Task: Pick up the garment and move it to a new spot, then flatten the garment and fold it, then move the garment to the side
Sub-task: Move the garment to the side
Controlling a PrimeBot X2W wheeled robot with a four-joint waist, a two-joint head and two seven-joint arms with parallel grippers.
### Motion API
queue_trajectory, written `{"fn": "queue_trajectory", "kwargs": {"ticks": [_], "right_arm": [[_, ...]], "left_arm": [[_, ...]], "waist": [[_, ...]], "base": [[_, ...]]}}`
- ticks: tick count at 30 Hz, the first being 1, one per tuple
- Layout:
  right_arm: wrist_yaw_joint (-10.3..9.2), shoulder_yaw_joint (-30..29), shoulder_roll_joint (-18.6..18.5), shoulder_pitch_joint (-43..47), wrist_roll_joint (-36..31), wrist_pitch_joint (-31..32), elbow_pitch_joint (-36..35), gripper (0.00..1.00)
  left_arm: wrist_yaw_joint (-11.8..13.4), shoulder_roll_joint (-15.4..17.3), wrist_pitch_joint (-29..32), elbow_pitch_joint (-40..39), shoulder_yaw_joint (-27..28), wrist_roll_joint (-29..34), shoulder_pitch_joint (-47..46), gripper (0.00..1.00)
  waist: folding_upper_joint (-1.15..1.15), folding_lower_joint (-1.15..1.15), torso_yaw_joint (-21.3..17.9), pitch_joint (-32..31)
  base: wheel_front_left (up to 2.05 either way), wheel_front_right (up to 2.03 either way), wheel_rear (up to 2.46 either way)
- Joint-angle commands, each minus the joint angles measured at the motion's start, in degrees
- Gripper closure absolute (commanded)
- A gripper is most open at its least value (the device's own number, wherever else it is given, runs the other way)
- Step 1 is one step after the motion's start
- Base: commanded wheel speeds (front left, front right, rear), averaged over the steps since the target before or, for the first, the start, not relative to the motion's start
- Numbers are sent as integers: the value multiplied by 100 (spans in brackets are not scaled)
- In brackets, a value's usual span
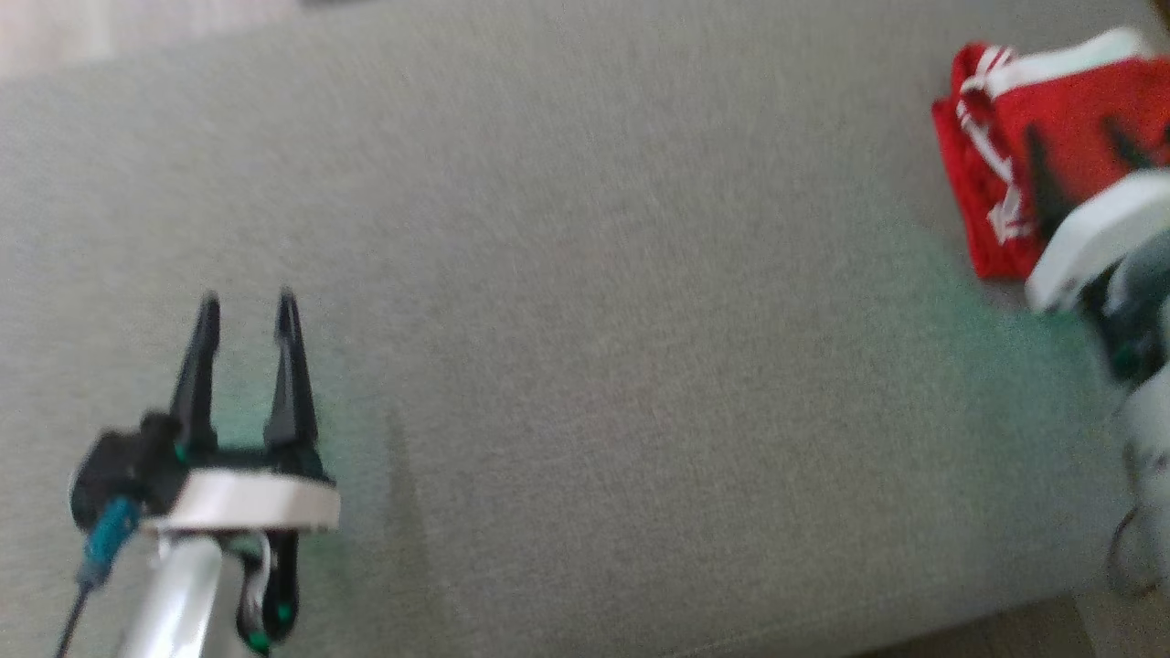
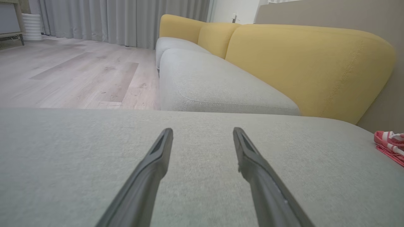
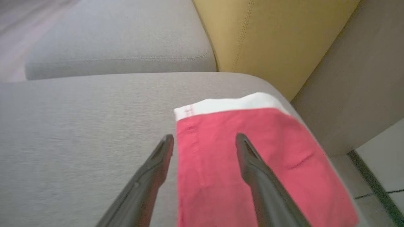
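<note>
The garment (image 1: pixel 1051 155) is red with white trim, folded into a compact bundle at the far right of the grey cushion (image 1: pixel 585 320). In the right wrist view the garment (image 3: pixel 221 176) lies flat with its white band at the far end. My right gripper (image 3: pixel 204 140) is open above it, one finger over the cloth and the other over bare cushion; in the head view my right gripper (image 1: pixel 1083 160) hangs over the garment. My left gripper (image 1: pixel 249 306) is open and holds nothing, low over the cushion at the lower left. The left wrist view catches the garment (image 2: pixel 389 146) at its right edge.
A yellow backrest (image 2: pixel 309 63) runs behind a second grey seat (image 2: pixel 214 85). Wooden floor (image 2: pixel 69 75) and grey curtains (image 2: pixel 126 19) lie beyond. The cushion's right edge drops to a tiled floor (image 3: pixel 382 164) close to the garment.
</note>
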Motion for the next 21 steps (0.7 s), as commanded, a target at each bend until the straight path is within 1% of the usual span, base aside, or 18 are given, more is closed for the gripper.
{"fn": "queue_trajectory", "kwargs": {"ticks": [1,2,5,10,15,21], "right_arm": [[39,53,48,295,212,-167,-394,0],[39,49,155,520,354,-262,-594,0],[39,143,334,1220,448,-494,-1192,0],[39,179,672,2239,303,-884,-2051,0],[39,89,1075,2900,117,-883,-2418,0],[39,-96,1326,3154,-214,-1019,-2653,0]], "left_arm": [[37,61,-67,-98,255,-40,54,0],[55,33,-77,-52,274,-54,152,0],[93,-19,-97,44,345,-107,433,0],[140,-24,-112,146,469,-178,795,0],[101,-29,-117,262,527,-274,1034,0],[67,-66,-122,360,493,-265,1054,0]], "waist": [[0,1,290,-659],[0,1,346,-809],[0,1,512,-1184],[0,1,732,-1549],[0,1,857,-1725],[0,1,912,-1741]], "base": [[0,0,0],[0,0,0],[0,0,0],[0,0,0],[0,0,0],[0,0,0]]}}
